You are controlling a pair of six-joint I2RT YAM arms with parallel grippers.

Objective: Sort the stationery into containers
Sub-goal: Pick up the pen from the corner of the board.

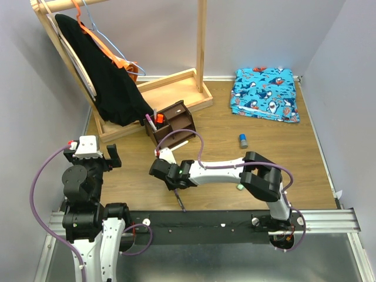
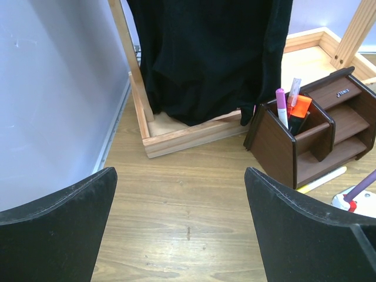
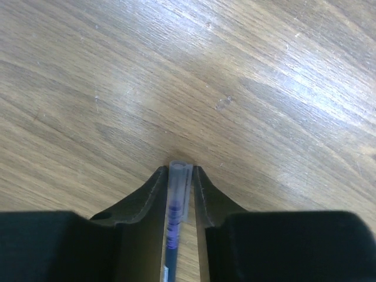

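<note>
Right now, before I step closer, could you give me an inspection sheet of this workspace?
Surface: brown wood-grain tabletop, lightly scratched.
Job's things: dark brown wooden desk organiser holds orange-black marker and pink-white pen; yellow-white pen lies before it; blue-topped tube lies apart.
Clutter: folded blue shark-print cloth; black garment on pale wooden rack.
Fingers: left fingers open, empty; right fingers closed on purple-grey pen.
Cables: purple cables hang in loose loops.
Surroundings: pale grey walls on three sides.
</note>
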